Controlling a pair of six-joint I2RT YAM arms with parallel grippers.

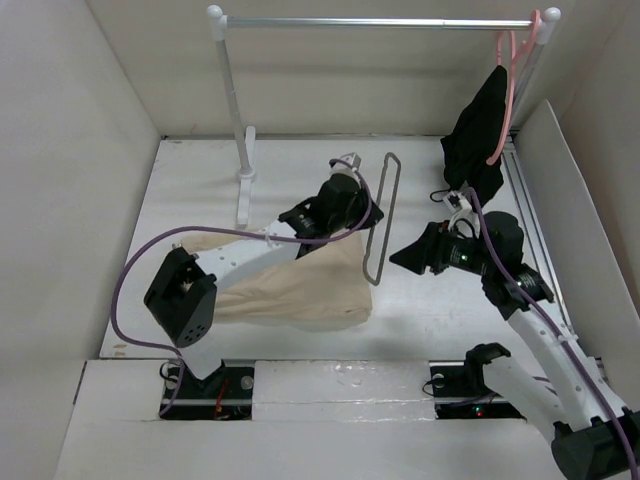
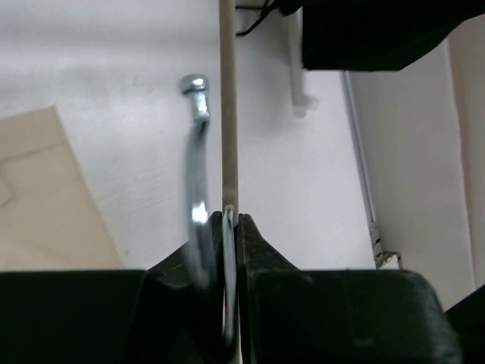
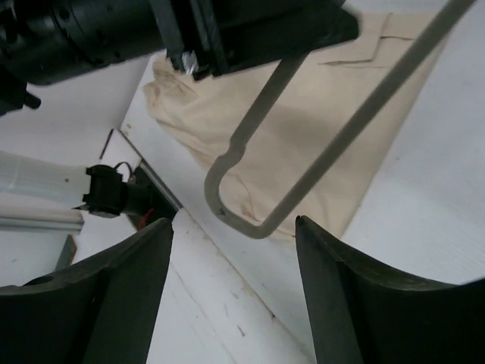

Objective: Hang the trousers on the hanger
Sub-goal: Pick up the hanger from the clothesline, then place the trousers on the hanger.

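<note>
The beige trousers (image 1: 300,285) lie folded on the table, partly under my left arm. My left gripper (image 1: 355,185) is shut on the grey wire hanger (image 1: 382,215) near its hook and holds it above the table, its far end over the trousers' right edge. In the left wrist view the jaws (image 2: 233,220) are closed on the wire (image 2: 228,114), with the chrome hook (image 2: 197,152) beside it. My right gripper (image 1: 398,258) is open just right of the hanger's lower end. In the right wrist view that end (image 3: 250,224) hangs between the open fingers (image 3: 233,221), over the trousers (image 3: 326,114).
A white clothes rail (image 1: 380,22) on a stand (image 1: 240,150) runs along the back. A pink hanger (image 1: 510,90) with a black garment (image 1: 480,130) hangs at its right end. White walls close in the left, back and right sides.
</note>
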